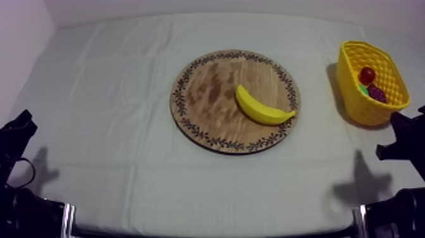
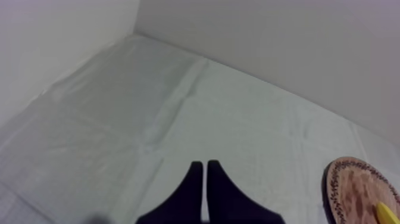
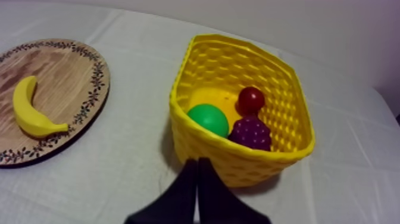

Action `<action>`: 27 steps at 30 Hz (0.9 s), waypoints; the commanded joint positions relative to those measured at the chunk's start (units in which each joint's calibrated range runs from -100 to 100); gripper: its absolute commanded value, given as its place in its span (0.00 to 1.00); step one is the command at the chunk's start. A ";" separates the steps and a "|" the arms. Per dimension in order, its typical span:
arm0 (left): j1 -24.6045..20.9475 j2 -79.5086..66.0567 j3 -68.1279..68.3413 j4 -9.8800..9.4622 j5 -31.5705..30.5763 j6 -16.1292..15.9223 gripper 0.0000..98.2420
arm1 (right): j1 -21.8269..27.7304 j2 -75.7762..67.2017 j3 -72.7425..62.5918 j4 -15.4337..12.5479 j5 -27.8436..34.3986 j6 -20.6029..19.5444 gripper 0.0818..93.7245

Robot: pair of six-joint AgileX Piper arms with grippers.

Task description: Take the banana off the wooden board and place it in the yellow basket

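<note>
A yellow banana (image 1: 260, 107) lies on the right half of the round wooden board (image 1: 209, 95) in the middle of the table. The yellow basket (image 1: 354, 95) stands at the far right and holds a small red fruit (image 1: 367, 75), a purple bunch of grapes (image 1: 377, 93) and a green fruit (image 3: 208, 119). My left gripper (image 1: 19, 126) rests low at the left edge; its fingers (image 2: 191, 184) lie together, shut on nothing. My right gripper (image 1: 397, 126) hovers at the right, just in front of the basket (image 3: 238, 161), fingers (image 3: 205, 179) together. The banana (image 3: 30, 110) lies on the board (image 3: 65, 71) left of it.
Grey-white cloth (image 1: 114, 126) covers the whole table, with open room left of the board and along the front edge. A pale wall (image 2: 268, 42) borders the back and the left side.
</note>
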 commanded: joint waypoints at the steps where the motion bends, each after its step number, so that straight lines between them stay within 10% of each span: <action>1: 0.01 0.00 0.03 0.03 -0.01 0.01 0.00 | 0.00 -0.03 0.03 -0.01 0.05 -0.05 0.01; 27: 0.01 0.00 0.03 0.03 -0.01 0.01 0.00 | -4.77 0.04 -0.16 0.04 2.06 -0.10 0.00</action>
